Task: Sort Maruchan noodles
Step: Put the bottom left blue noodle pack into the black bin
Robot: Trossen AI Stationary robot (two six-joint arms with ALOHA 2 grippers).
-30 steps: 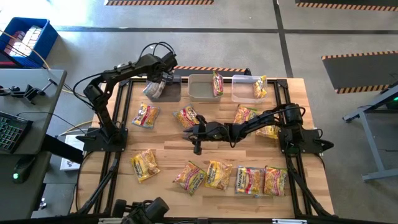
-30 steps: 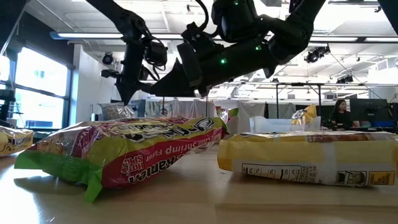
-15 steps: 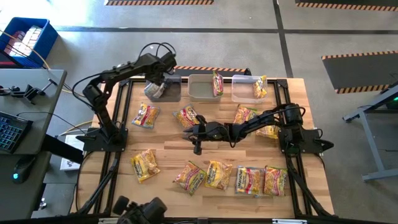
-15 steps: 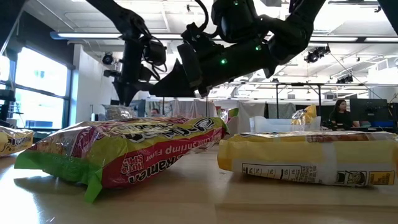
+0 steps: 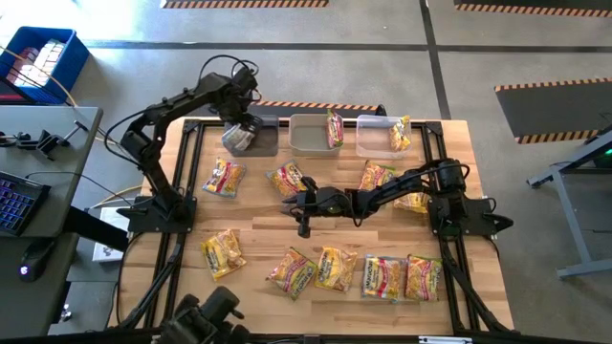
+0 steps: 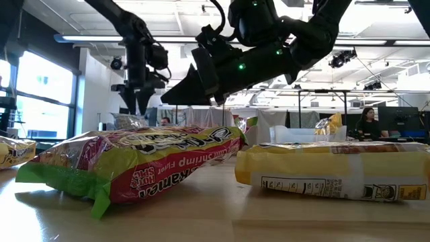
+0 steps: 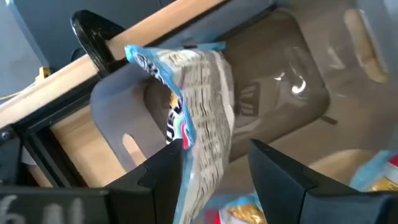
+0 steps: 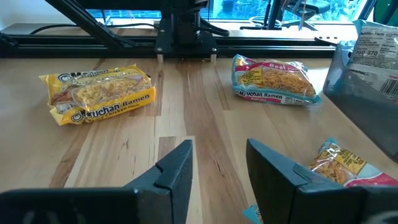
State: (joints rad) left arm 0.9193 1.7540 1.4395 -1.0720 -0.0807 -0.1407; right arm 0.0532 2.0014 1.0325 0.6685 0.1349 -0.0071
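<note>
Three bins are lined up along the far edge of the worktop (image 5: pixel 258 225): a grey bin (image 5: pixel 260 137) at the left, a middle bin (image 5: pixel 308 135) and a right-hand bin (image 5: pixel 375 134). The left end effector (image 5: pixel 241 117) is held above the grey bin with its fingers (image 7: pixel 163 168) spread, and a silvery packet (image 7: pixel 199 106) is seen standing in that bin, between the fingers in the left wrist view; whether it is touched cannot be told. One packet is propped in each of the other two bins. The right end effector (image 5: pixel 289 202) is stretched out over the middle of the worktop, fingers apart and nothing between them. The other Maruchan noodles (image 5: pixel 330 268) are scattered flat across the worktop.
</note>
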